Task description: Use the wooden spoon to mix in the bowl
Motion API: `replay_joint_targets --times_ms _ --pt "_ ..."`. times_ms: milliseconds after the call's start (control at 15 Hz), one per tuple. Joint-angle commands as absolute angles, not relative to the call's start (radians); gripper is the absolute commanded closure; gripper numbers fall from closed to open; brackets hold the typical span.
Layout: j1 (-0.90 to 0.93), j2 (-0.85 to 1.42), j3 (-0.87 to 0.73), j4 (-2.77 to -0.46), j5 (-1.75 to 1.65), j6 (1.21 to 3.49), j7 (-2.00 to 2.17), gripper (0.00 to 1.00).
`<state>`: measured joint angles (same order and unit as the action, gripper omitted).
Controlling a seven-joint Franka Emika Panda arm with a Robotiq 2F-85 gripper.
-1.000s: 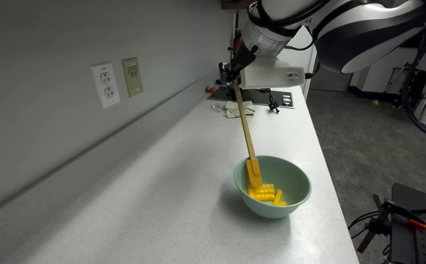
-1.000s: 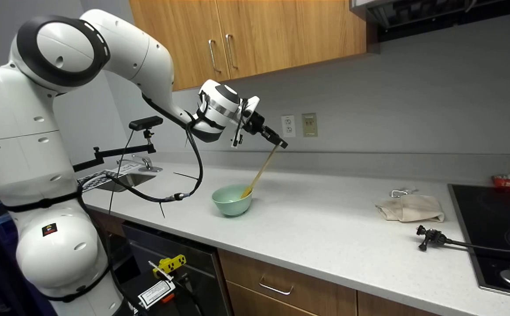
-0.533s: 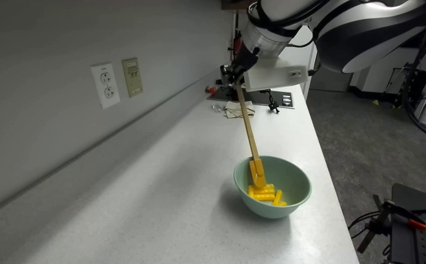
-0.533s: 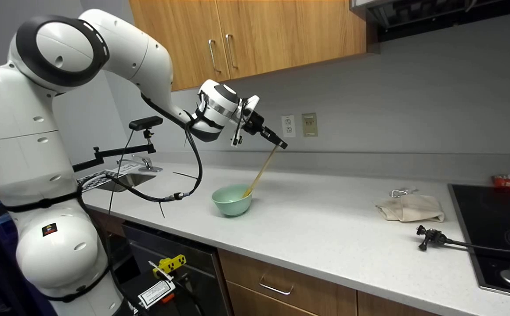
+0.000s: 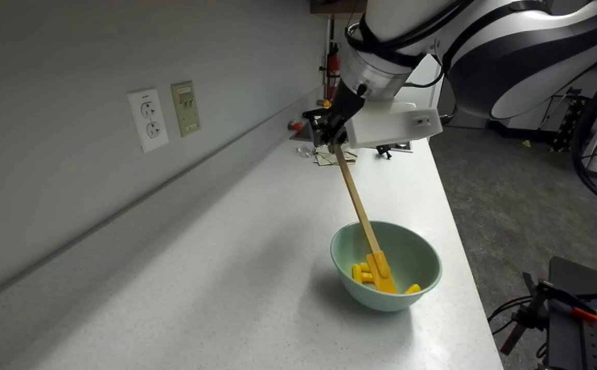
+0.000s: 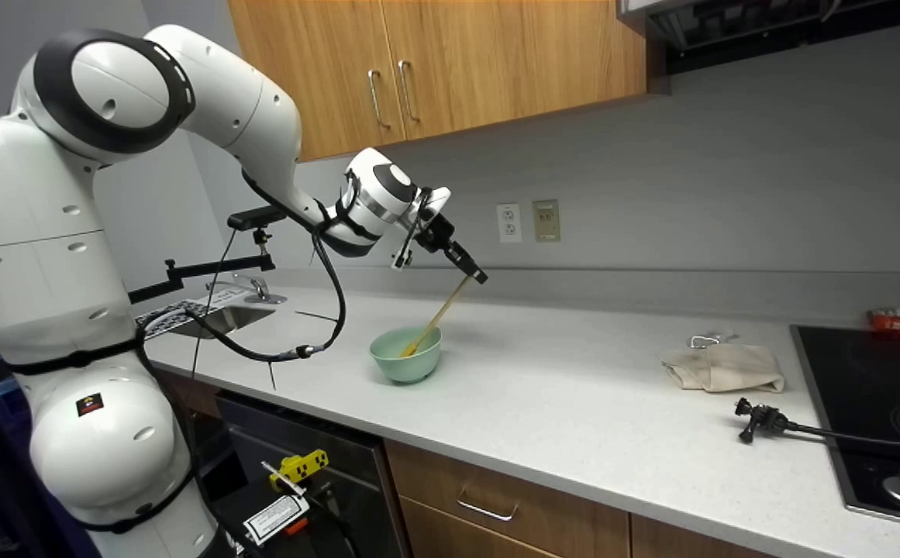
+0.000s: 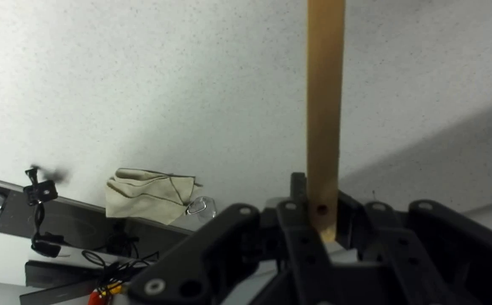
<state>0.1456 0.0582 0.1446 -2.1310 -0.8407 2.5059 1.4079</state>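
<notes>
While my claw [image 7: 323, 201] holds the spoon [image 5: 361, 213] by its handle end, the head [image 5: 382, 273] has swept lower into the bowl [image 5: 412, 257], nudging it slightly and leaving yellow pieces [image 5: 357, 274] on either side, so I judge mixing under way, not finished.

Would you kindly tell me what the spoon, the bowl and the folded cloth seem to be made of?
Spoon handle: probably wood with a matte finish, going by its tan colour and flat sides.
Spoon head: smooth, opaque orange-yellow, perhaps silicone or plastic.
Bowl: likely plastic, maybe ceramic; smooth, even mint green, with a soft sheen.
Folded cloth: apparently fabric, matte beige with soft folds.
</notes>
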Motion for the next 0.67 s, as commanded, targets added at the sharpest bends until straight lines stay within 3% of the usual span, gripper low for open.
replay_joint_targets --times_ms 0,600 --pt "0.150 0.055 0.139 -2.124 -0.783 2.534 1.392 0.98" --pt "0.133 0.035 0.089 -2.081 -1.141 2.518 1.639 0.98"
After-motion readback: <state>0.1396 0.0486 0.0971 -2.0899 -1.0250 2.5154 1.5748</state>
